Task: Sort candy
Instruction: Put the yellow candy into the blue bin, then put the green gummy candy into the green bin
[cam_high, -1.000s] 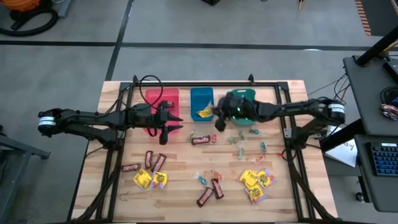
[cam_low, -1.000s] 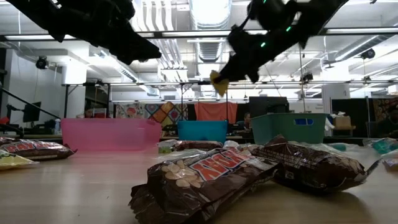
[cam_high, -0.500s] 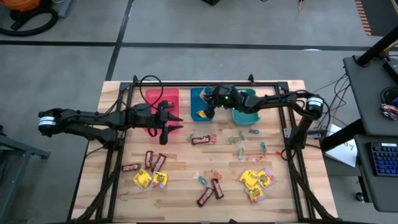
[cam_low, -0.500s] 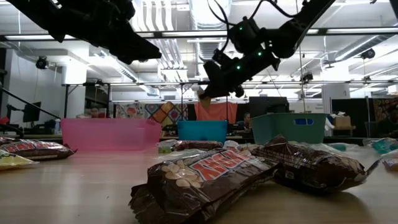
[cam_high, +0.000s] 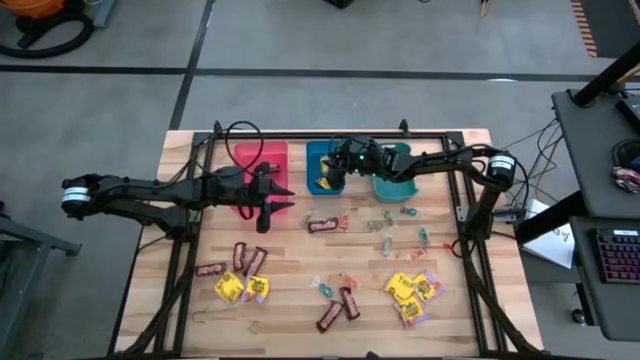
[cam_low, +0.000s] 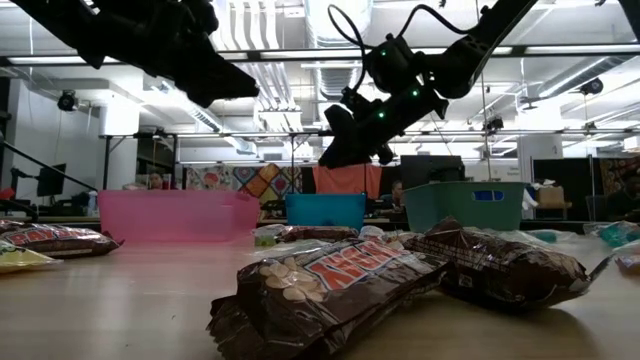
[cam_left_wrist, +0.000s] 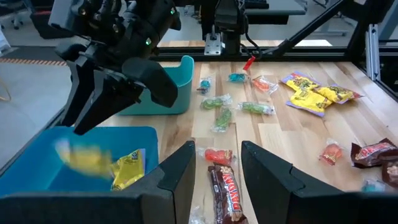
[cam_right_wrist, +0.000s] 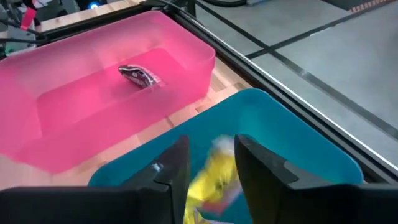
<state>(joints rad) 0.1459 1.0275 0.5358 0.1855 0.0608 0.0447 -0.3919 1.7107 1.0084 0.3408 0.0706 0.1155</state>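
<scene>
1. wooden table (cam_high: 300, 270) carries three bins along its far side: pink bin (cam_high: 262, 160), blue bin (cam_high: 322, 158), teal bin (cam_high: 398, 186).
2. right gripper (cam_high: 334, 175) hangs over the blue bin; its fingers (cam_right_wrist: 171, 171) stand spread, with a blurred yellow packet (cam_right_wrist: 211, 177) in the air between them, above the bin floor.
3. another yellow packet (cam_left_wrist: 127, 169) lies inside the blue bin.
4. one dark bar (cam_right_wrist: 140, 75) lies in the pink bin.
5. left gripper (cam_high: 268, 207) hovers beside the pink bin's near edge, fingers (cam_left_wrist: 180, 180) apart, gripping nothing.
6. unsorted candy (cam_high: 330, 290) is strewn over the table's near half: brown bars (cam_high: 247, 260) at left and centre, yellow packets (cam_high: 412, 292) at right, small twist-wrapped pieces (cam_high: 380, 222) near the teal bin.
</scene>
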